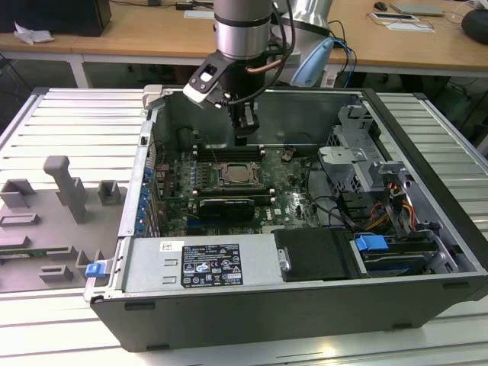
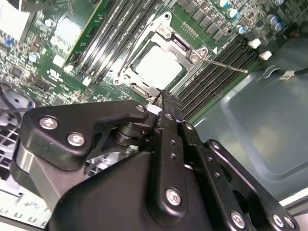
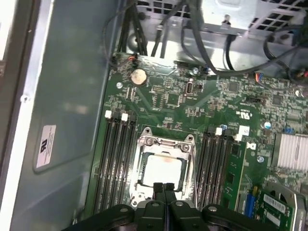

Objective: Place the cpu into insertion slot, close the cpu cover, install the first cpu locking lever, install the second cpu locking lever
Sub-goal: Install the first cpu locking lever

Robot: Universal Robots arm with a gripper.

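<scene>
Cpu (image 3: 162,169) is found seated in the insertion slot (image 3: 167,140), with the cpu cover (image 3: 140,166) appearing closed over its edges. The gripper (image 3: 163,186) is held above one edge of the slot, fingers pressed together and nothing gripped. A thin locking lever (image 2: 225,66) is seen standing out from a slot corner across the memory slots (image 2: 211,83), its long axis pointing away from the slot; it is judged unlatched.

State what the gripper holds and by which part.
Nothing is held. The gripper is shut, jaws together with nothing between them, by the edge of the cpu cover, with the cpu seated beneath it.
</scene>
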